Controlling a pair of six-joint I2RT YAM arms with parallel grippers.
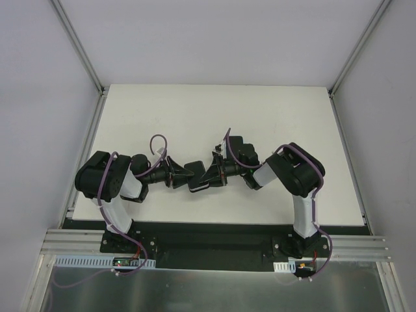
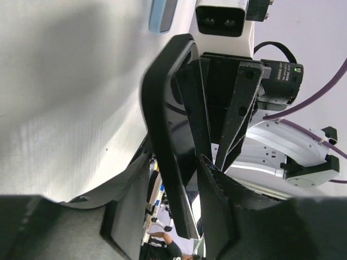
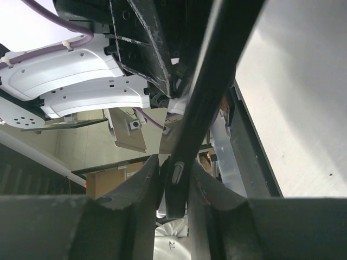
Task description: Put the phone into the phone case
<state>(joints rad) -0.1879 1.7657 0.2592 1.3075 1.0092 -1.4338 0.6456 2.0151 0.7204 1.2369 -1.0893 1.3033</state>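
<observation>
Jaws of right gripper (image 3: 174,172) are clamped on thin edge of black phone case (image 3: 209,92). Left gripper (image 2: 173,162) stands partly apart around other end, w/ gaps on both sides. Case is above table (image 1: 214,110), btw. both arms; if phone is inside, cannot tell.

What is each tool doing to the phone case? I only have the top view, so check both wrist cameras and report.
Observer: In the left wrist view, the left tool stands open, with a gap on each side of the black case between its fingers.
Operator: Now the right one.
Observer: In the right wrist view, the right tool is closed on the case's thin edge, right at a small side button.
Operator: Report what's inside it.
Observer: The left wrist view shows its raised lip and, at a slant, the dark glossy face within it. What sits inside cannot be told.
</observation>
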